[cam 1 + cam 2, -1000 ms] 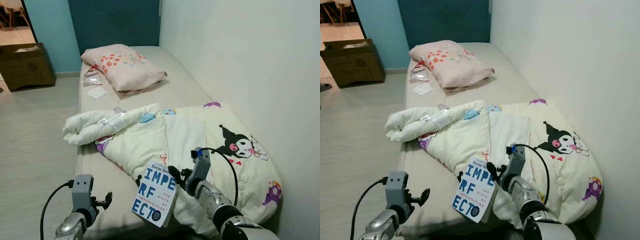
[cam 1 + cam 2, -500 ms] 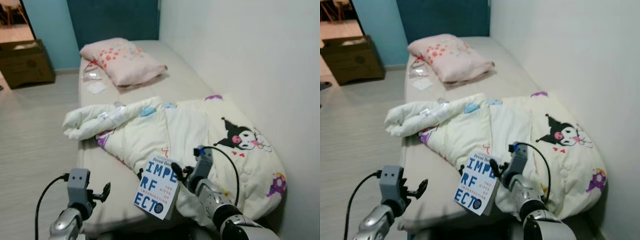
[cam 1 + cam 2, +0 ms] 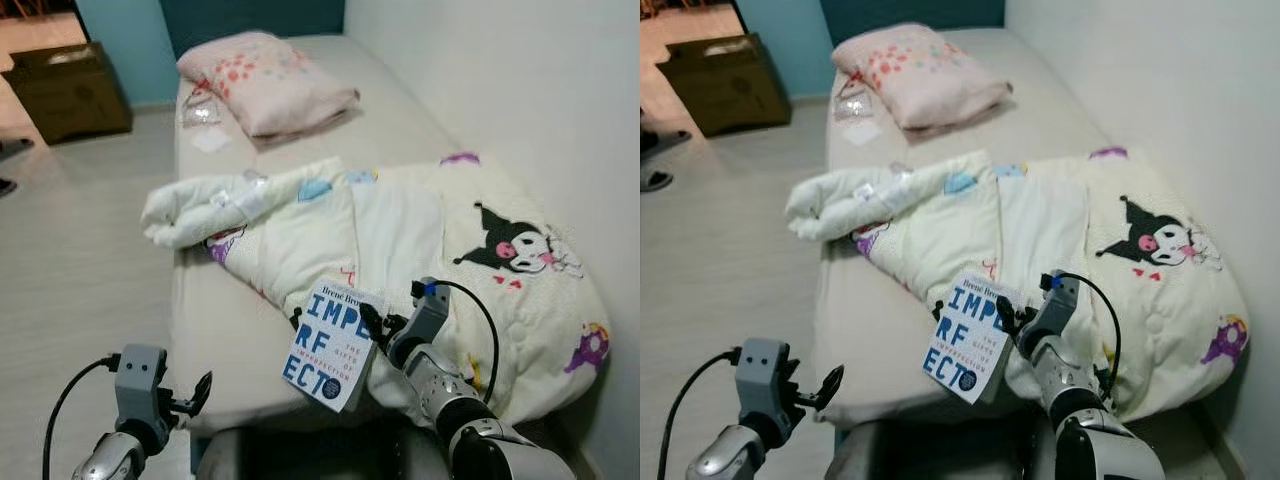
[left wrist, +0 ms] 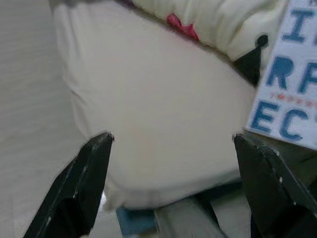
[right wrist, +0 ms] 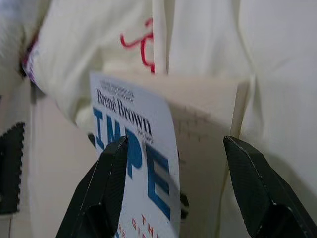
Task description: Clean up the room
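— Where is the book?

— The white paperback book [image 3: 331, 345] with blue lettering is lying at the near edge of the bed [image 3: 230, 330], its right edge just below the right pincer [image 3: 372, 325], whose black fingers are spread open. Behind it lies a cream cartoon-print comforter [image 3: 420, 250], bunched across the mattress against the white wall [image 3: 520, 90].

— And the left arm?

— The left pincer [image 3: 200, 393] hangs low beside the bed's near corner, over the pale floor [image 3: 70, 270], its fingers [image 4: 74, 188] spread apart and empty.

— Anything else on the bed?

— A pink spotted pillow [image 3: 268, 78] at the far end, with clear plastic wrappers [image 3: 202, 112] just beside it. A brown cardboard box [image 3: 68, 88] sits on the floor near the teal wall.
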### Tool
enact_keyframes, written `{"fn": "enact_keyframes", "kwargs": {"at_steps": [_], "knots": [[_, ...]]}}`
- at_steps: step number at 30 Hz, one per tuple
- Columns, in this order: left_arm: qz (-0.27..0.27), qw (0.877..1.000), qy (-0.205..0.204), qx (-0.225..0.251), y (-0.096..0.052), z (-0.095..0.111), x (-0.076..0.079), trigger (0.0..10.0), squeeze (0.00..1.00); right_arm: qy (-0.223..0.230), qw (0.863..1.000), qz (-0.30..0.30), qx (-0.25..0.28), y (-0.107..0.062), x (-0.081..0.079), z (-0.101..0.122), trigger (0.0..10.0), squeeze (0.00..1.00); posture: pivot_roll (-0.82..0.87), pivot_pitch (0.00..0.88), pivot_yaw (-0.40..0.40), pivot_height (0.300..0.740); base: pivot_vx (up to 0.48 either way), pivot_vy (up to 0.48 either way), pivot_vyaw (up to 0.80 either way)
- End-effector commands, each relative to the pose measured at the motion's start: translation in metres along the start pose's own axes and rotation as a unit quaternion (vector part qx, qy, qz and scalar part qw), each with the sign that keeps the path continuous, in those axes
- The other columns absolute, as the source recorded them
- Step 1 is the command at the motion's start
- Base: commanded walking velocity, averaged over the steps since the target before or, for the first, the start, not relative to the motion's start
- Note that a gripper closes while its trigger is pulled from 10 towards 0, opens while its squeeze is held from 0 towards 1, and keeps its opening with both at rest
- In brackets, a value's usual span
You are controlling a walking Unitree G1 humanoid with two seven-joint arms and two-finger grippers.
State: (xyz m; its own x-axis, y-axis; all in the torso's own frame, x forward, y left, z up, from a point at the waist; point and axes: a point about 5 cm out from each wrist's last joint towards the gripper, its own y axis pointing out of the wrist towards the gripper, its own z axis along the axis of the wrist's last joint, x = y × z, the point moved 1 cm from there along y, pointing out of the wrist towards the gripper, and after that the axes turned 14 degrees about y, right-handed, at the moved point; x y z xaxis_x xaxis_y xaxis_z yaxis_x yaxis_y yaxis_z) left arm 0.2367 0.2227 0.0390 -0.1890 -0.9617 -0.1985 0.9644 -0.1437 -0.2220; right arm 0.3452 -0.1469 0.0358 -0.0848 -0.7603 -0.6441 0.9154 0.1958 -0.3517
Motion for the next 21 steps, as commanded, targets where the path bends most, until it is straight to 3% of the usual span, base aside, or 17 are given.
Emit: {"fn": "enact_keyframes", "kwargs": {"at_steps": [1, 6, 13, 14, 15, 16, 17, 18, 21], "knots": [[-0.005, 1.0, 0.006, -0.006, -0.006, 0.003, -0.004, 10.0, 0.0, 0.005, 1.0, -0.017, -0.017, -0.002, 0.006, -0.011, 10.0, 0.0, 0.2, 0.294, -0.004, 0.607, 0.0, 0.0, 0.0], [-0.006, 1.0, 0.014, 0.01, -0.017, 0.027, -0.012, 10.0, 0.0, -0.002, 0.999, -0.036, -0.019, -0.002, 0.008, -0.01, 10.0, 0.0, 0.23, 0.348, 0.011, 0.607, 0.0, 0.0, 0.0], [-0.007, 1.0, 0.018, 0.01, -0.026, 0.037, -0.013, 10.0, 0.0, 0.019, 0.999, -0.021, -0.017, -0.002, 0.007, -0.011, 10.0, 0.0, 0.24, 0.372, 0.023, 0.607, 0.0, 0.0, 0.0], [-0.009, 1.0, 0.018, 0.008, -0.029, 0.039, -0.012, 10.0, 0.0, 0.034, 0.999, 0.009, -0.019, -0.002, 0.002, -0.012, 8.7, 0.0, 0.24, 0.377, 0.025, 0.607, 0.0, 0.0, 0.0], [-0.009, 1.0, 0.018, 0.008, -0.029, 0.039, -0.012, 10.0, 0.0, 0.034, 0.999, 0.009, -0.019, -0.002, 0.002, -0.012, 8.7, 0.0, 0.24, 0.377, 0.025, 0.607, 0.0, 0.0, 0.0], [-0.011, 1.0, 0.019, 0.005, -0.031, 0.041, -0.011, 10.0, 0.0, 0.048, 0.998, 0.038, -0.017, -0.002, -0.003, -0.013, 3.8, 0.0, 0.25, 0.378, 0.027, 0.607, 0.0, 0.0, 0.0], [-0.011, 1.0, 0.019, 0.005, -0.031, 0.041, -0.011, 10.0, 0.0, 0.048, 0.998, 0.038, -0.017, -0.002, -0.003, -0.013, 3.8, 0.0, 0.25, 0.378, 0.027, 0.607, 0.0, 0.0, 0.0], [-0.013, 1.0, 0.019, 0.002, -0.032, 0.042, -0.01, 10.0, 0.0, 0.056, 0.996, 0.063, -0.017, -0.001, -0.009, -0.013, 0.0, 0.0, 0.25, 0.381, 0.029, 0.607, 0.0, 0.0, 0.0], [-0.015, 1.0, 0.018, -0.001, -0.034, 0.044, -0.009, 10.0, 0.0, 0.069, 0.992, 0.106, -0.018, 0.0, -0.018, -0.013, 0.0, 0.0, 0.25, 0.383, 0.031, 0.607, 0.0, 0.0, 0.0]]}}
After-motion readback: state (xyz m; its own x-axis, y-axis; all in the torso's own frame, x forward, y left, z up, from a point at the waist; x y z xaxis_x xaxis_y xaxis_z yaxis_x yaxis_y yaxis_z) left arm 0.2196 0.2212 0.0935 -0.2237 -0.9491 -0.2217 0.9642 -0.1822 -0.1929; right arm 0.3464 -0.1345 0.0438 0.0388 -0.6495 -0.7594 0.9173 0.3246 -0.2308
